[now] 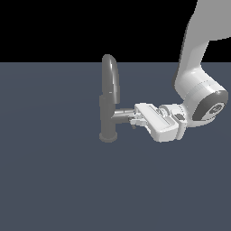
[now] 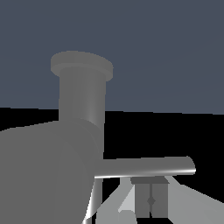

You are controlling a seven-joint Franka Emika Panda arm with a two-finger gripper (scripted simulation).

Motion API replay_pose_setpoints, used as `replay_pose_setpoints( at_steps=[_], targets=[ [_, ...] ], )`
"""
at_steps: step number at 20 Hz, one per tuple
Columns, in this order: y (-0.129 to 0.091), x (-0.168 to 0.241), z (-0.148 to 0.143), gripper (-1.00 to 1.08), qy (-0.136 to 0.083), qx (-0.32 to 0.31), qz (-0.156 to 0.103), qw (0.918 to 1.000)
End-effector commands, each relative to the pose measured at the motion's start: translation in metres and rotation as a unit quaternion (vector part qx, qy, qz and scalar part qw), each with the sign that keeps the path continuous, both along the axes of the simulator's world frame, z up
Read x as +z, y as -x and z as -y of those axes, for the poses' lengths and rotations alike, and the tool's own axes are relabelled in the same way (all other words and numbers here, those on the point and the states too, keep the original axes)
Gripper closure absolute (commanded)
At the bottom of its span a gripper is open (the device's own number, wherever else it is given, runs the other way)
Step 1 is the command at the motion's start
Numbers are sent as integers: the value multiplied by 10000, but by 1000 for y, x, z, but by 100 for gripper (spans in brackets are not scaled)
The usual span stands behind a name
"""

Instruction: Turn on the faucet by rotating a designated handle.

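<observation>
Faucet [image 1: 109,97], upright on surface [image 1: 54,180]; side stub horizontal toward end effector [image 1: 134,121] at handle [image 2: 144,166], grip state indeterminable.

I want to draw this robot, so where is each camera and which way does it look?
Exterior view: sits off the arm, looking across the floor at the upright faucet; shows the white arm and its gripper at the faucet's side stub.
Wrist view: rides on the wrist, very close to the faucet and the handle; only a bit of the jaws shows at the frame's edge.
Shared: both see the faucet and the gripper.
</observation>
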State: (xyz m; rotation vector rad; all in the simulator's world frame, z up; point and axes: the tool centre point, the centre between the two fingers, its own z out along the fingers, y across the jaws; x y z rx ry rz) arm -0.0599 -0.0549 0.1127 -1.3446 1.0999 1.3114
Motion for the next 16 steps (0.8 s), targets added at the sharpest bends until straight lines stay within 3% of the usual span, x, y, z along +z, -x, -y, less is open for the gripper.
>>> replay_pose_setpoints(
  at_steps=[1,2,16],
  targets=[
    [11,-24,4,108,29,-44,-155,9999],
    [0,-2,0,108,-2,2,12,10000],
    [-16,-55,-1,108,20,-33,-118,9999]
  ],
)
